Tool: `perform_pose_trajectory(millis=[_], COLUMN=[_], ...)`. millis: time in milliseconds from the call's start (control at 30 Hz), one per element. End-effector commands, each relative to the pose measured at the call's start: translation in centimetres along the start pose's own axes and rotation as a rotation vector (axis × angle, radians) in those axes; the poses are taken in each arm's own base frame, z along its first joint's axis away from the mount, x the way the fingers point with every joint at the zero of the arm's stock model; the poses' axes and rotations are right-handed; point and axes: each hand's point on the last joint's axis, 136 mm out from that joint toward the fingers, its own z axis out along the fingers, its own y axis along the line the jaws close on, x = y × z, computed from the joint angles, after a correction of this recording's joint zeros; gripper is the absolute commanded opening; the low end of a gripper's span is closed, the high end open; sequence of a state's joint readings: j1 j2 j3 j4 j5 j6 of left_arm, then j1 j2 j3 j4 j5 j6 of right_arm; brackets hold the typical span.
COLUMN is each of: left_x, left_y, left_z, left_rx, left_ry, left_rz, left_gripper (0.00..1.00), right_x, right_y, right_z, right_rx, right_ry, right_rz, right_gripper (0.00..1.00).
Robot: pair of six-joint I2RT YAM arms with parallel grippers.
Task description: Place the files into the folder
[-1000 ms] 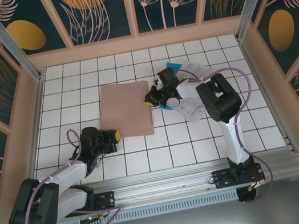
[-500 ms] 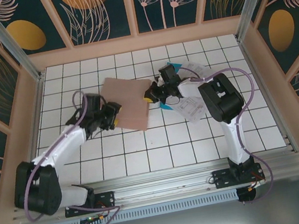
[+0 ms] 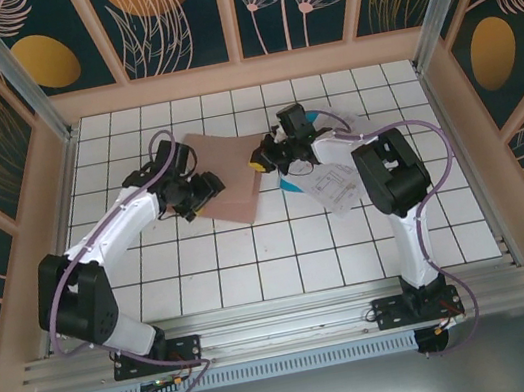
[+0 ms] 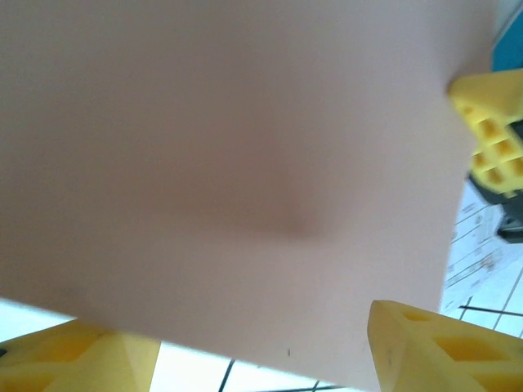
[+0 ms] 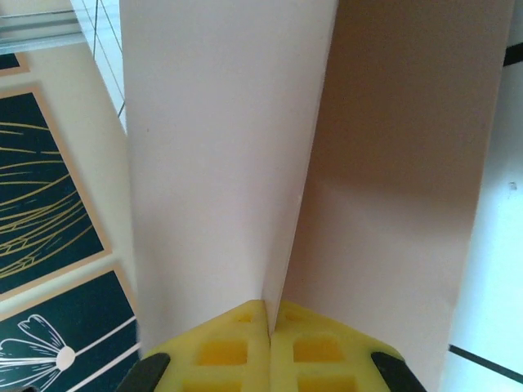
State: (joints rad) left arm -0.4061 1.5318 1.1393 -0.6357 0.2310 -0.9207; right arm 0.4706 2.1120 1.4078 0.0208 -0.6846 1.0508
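Note:
The pinkish-brown folder (image 3: pixel 226 167) lies left of the table's centre, its right edge raised. My right gripper (image 3: pixel 259 164) is shut on the edge of the top cover (image 5: pixel 212 147), lifting it off the lower flap (image 5: pixel 400 163); its fingertips (image 5: pixel 245 343) meet on the card. My left gripper (image 3: pixel 203 188) is open at the folder's near left part, its yellow fingers (image 4: pixel 433 343) wide apart above the card (image 4: pixel 245 163). The files (image 3: pixel 336 181), white printed sheets with a teal sheet (image 3: pixel 290 183) below them, lie on the table right of the folder, partly under the right arm.
A white tiled table (image 3: pixel 253 258) is boxed in by peach walls (image 3: pixel 240 73) at the back and sides. The metal rail (image 3: pixel 286 329) with both arm bases runs along the near edge. Open tiles lie in front of the folder.
My left arm has swung from the near left up to the folder and its jaws have opened. The right gripper has kept its grip and drawn the folder's edge a little higher.

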Motion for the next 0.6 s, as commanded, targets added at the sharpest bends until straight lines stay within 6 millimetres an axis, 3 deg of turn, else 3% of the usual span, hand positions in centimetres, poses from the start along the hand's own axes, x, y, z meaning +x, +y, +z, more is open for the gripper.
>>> perform_pose_trajectory(millis=[0,200,300,367,433,567], left_x=[1.6,2.9,1.7,0.8,0.1,0.4], left_y=[1.0,1.2,0.4,-1.0,-3.8,-8.1], left_z=[-1.6,-3.4,-4.1,-4.2,-4.0,-1.6], left_rx=[-0.021,-0.030,-0.038,-0.024,0.011,-0.019], left_ry=[0.029,0.078,0.037,0.021,-0.001,-0.005], left_rz=[0.003,0.041,0.100,0.153,0.249,0.449], left_gripper=[0.69,0.71,0.72,0.70,0.68,0.63], right_x=[1.3,1.4,1.4,1.4,1.5,1.3], right_y=[1.5,1.6,1.5,1.5,1.8,2.7], right_z=[-0.2,-0.2,-0.3,-0.4,-0.6,-0.8], right_rx=[-0.012,-0.010,-0.002,0.006,0.006,-0.002], right_ry=[0.048,0.050,0.048,0.045,0.043,0.039], right_rz=[0.004,0.004,0.000,0.002,0.003,-0.011], right_gripper=[0.00,0.00,0.00,0.00,0.00,0.00])
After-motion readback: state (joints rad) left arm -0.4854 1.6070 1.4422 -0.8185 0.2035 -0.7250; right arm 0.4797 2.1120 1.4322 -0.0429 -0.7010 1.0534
